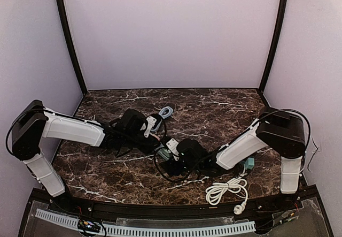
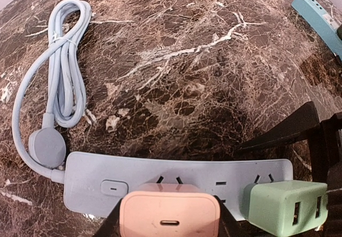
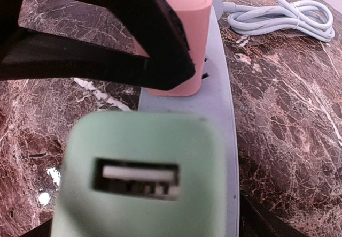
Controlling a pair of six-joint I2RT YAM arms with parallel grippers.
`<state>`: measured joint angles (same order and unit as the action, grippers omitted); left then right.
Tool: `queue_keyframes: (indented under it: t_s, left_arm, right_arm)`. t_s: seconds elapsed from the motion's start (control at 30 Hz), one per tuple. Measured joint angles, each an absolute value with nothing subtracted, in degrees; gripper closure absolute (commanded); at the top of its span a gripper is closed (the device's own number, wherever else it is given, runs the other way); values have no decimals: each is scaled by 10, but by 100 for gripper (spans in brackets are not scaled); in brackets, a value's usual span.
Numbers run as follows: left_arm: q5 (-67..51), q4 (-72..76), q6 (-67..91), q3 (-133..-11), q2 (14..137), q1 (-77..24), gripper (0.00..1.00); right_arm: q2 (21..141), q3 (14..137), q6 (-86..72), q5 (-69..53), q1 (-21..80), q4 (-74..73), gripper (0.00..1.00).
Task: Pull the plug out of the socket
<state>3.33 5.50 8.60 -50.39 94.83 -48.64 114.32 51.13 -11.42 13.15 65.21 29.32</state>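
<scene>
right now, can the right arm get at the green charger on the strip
probably yes: the green charger sits right ahead of the right gripper, the left gripper clamps only the pink charger beside it

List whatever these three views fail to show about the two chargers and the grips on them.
- Left wrist view: the pink charger hides its own prongs, so how deep it sits in the power strip cannot be told.
- Right wrist view: the green charger is blurred and fills much of the lower frame, hiding the right gripper fingers; grip unclear.
- Top view: both chargers are partly covered by the left gripper and right gripper.
</scene>
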Motion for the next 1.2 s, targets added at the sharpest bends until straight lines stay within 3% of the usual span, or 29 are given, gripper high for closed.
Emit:
queue_keyframes:
  t_s: [0.83, 0.93, 1.07, 1.2]
  left_arm:
    - [23, 43, 79, -523, 976, -485, 79]
    - [19, 42, 79, -526, 979, -485, 79]
    - [17, 41, 79, -526, 979, -484, 79]
    - [12, 37, 79, -528, 979, -482, 79]
  right_arm:
    - [1151, 499, -29, 151, 652, 364, 22]
    - [1156, 505, -18, 152, 652, 374, 27]
    - [1169, 520, -7, 154, 652, 377, 44]
    - [1178, 523, -6, 159, 645, 377, 54]
